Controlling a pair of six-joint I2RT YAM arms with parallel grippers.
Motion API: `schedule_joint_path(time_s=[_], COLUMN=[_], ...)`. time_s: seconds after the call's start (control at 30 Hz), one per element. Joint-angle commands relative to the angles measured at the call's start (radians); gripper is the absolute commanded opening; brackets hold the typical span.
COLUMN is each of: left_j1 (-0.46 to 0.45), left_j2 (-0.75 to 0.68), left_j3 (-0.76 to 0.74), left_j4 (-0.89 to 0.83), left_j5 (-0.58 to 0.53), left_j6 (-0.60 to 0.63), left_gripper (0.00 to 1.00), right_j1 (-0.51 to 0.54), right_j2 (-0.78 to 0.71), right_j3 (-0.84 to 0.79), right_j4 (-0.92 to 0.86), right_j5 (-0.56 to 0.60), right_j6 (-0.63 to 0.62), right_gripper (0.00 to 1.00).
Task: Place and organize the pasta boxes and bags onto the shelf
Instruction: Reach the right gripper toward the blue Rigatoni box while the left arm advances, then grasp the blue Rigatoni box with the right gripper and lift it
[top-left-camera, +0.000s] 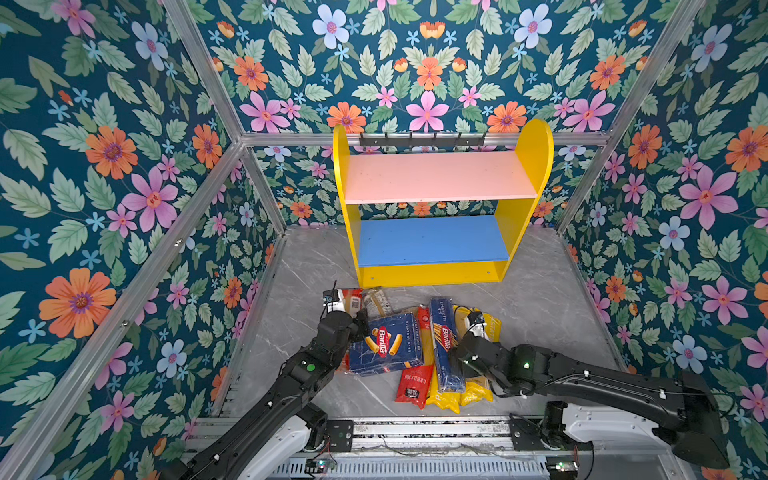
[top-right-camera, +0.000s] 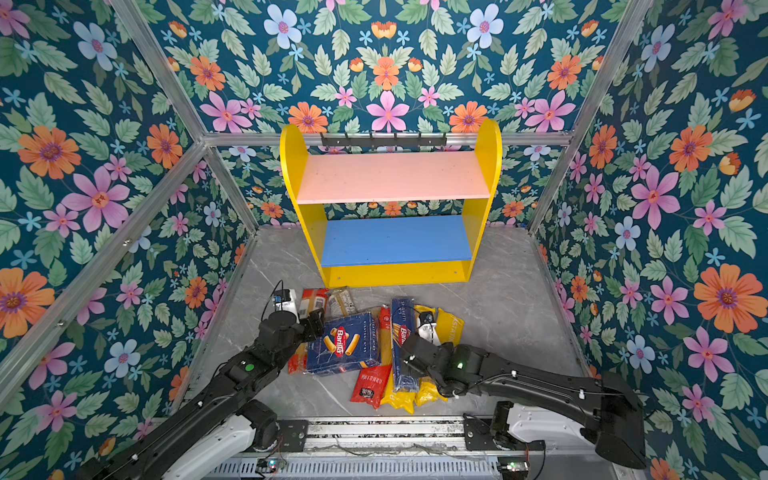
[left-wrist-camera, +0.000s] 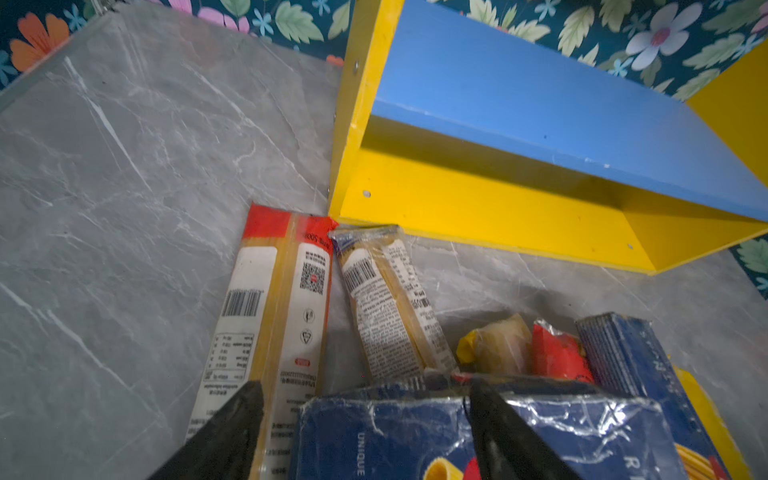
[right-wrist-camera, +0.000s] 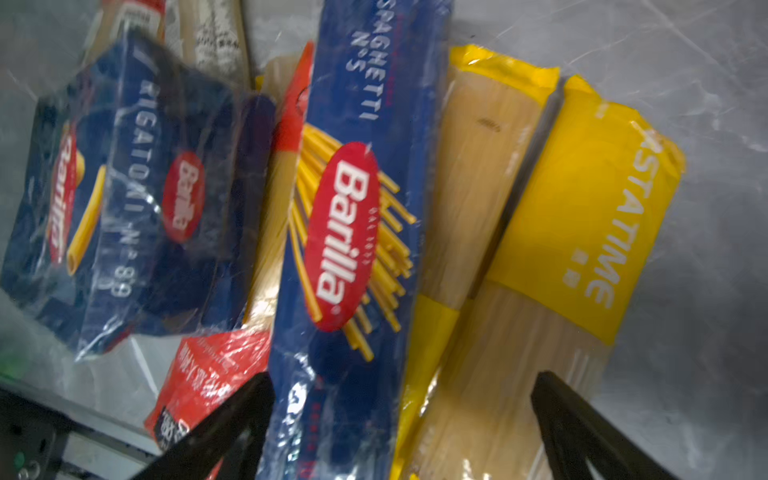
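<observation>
Loose in one heap on the grey marble floor (top-left-camera: 540, 311), lower centre in both top views, just in front of the shelf (top-left-camera: 536, 166) and none of it on the shelf. Wide rigatoni box (top-left-camera: 384, 343) on the left of the heap, resting on bags beneath. Long spaghetti box (top-left-camera: 444, 345) to its right, laid lengthwise over the yellow bags (top-left-camera: 446, 401). One red-ended bag (top-left-camera: 411, 386) wedged between the two boxes. A second red-ended bag (left-wrist-camera: 274, 311) and a clear bag with dark blue end (left-wrist-camera: 386, 299) poking out toward the foot of the shelf. Piled like this, lower bags probably hard to reach, so top pieces likely first. Left gripper (left-wrist-camera: 363, 386) low at the upper left corner of the rigatoni box, fingers spread and closed on nothing, apparently lining up on that box. Right gripper (right-wrist-camera: 403, 378) above the near stretch of the spaghetti box and the yellow bags, jaws wide apart, holding nothing. Shelf at centre frame: pink upper board (top-left-camera: 436, 176) bare, blue lower board (top-left-camera: 432, 241) bare, nothing hung on the black hook rail (top-left-camera: 422, 139). By this look, placing not yet begun.
</observation>
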Motion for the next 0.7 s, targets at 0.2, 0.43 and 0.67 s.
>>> schedule_joint_path(time_s=[0.2, 0.43, 0.67], left_j1=[0.000, 0.000, 0.000], left_j2=[0.070, 0.049, 0.033], left_j3=[0.009, -0.013, -0.014], left_j4=[-0.082, -0.137, -0.203], left_j5=[0.053, 0.042, 0.036], left_j6=[-0.066, -0.105, -0.121], left_gripper=[0.87, 0.80, 0.61], right_j1=[0.057, 0.004, -0.144], right_j2=[0.111, 0.180, 0.203], right_j3=[0.079, 0.137, 0.125], right_j4=[0.173, 0.286, 0.419], right_j5=[0.004, -0.201, -0.473], right_j6=[-0.088, -0.134, -0.108], right_gripper=[0.99, 0.99, 0.99])
